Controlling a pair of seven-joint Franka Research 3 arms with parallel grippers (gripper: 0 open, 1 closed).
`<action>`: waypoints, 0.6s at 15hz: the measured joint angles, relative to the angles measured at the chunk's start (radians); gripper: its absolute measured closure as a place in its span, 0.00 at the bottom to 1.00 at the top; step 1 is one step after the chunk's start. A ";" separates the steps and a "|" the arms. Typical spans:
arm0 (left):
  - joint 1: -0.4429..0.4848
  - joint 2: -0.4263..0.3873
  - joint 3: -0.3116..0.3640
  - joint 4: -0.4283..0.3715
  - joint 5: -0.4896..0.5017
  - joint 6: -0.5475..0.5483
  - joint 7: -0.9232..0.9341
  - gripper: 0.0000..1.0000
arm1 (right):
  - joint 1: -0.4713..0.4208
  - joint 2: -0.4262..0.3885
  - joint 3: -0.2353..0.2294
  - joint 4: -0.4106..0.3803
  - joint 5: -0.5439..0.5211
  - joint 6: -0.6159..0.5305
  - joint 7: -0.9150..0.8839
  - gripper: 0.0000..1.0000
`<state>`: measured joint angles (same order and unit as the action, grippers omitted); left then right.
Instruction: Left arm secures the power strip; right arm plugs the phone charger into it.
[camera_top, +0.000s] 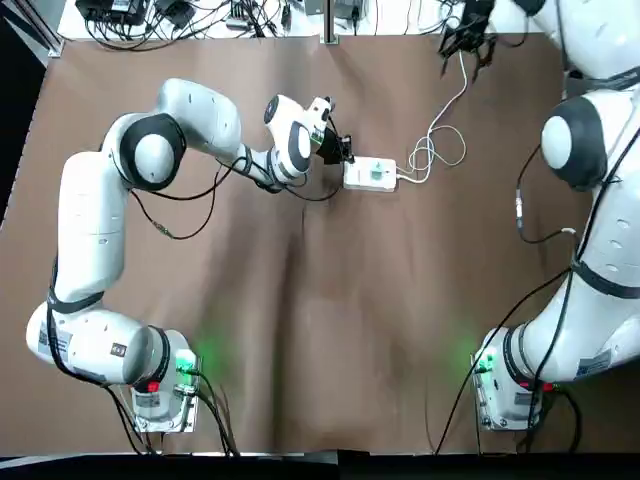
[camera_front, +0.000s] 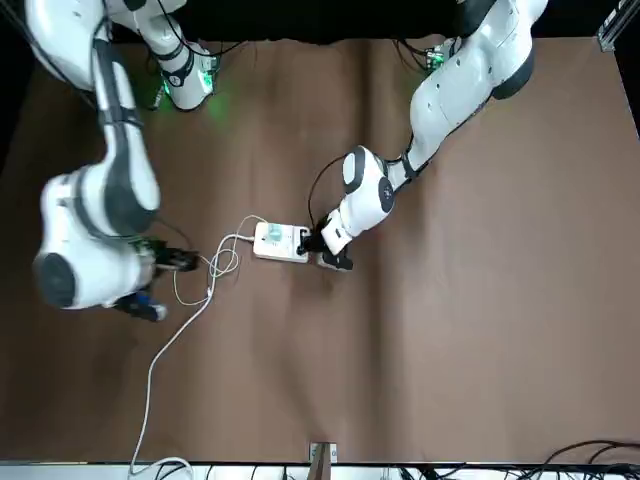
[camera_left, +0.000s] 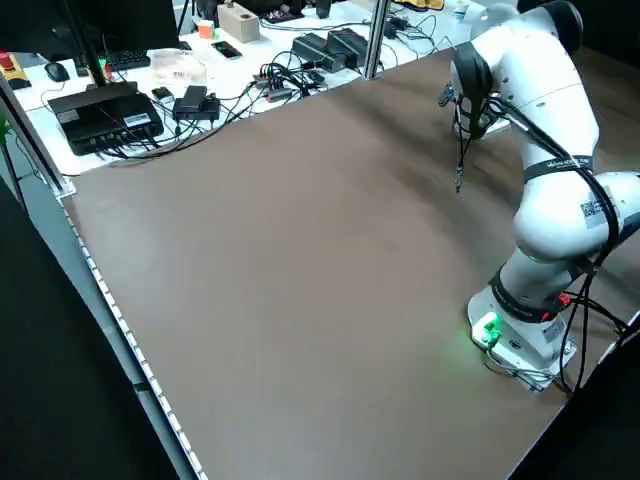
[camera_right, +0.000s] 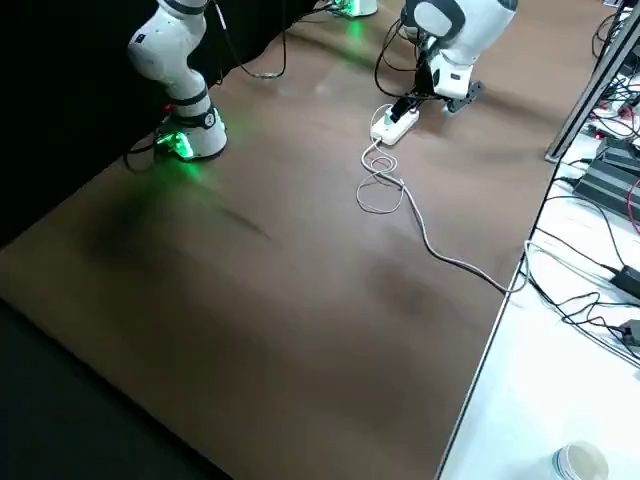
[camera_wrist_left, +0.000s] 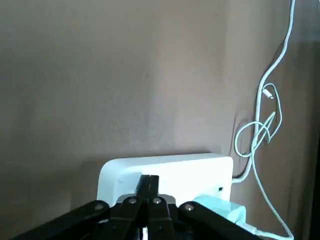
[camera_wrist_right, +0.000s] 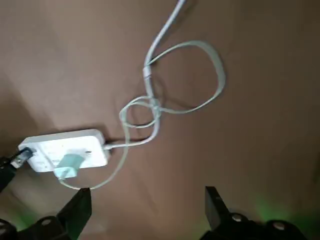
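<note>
Left pincer (camera_wrist_left: 149, 179) sits shut at strip (camera_wrist_left: 192, 172); right pincer (camera_wrist_right: 148, 191) (apart) gapes.

- Worktop (camera_top: 340, 350), brown, wrinkled surface, filling most of the top view.
- Power strip (camera_top: 370, 174), white, flat, upper centre.
- White cord (camera_top: 461, 95), running to upper right.
- Pale charger cable (camera_top: 463, 150), looped around cord.
- Arm bases (camera_top: 165, 408), lower left and lower right.
</note>
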<state>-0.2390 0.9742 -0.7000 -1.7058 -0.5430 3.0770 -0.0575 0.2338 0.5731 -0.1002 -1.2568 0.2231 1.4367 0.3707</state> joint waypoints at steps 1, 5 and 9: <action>0.000 0.000 0.002 0.003 0.000 0.000 0.000 0.99 | -0.032 -0.012 0.000 0.020 -0.015 -0.020 -0.038 0.00; 0.008 -0.011 0.005 0.029 0.000 -0.066 -0.007 0.99 | -0.159 -0.106 0.000 0.048 -0.026 -0.055 -0.157 0.00; 0.017 -0.055 0.048 0.070 0.000 -0.229 -0.040 0.97 | -0.167 -0.215 0.000 0.059 -0.032 -0.082 -0.161 0.00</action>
<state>-0.2222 0.9194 -0.6521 -1.6358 -0.5429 2.8480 -0.0972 0.0668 0.3585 -0.0998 -1.1974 0.1908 1.3549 0.2097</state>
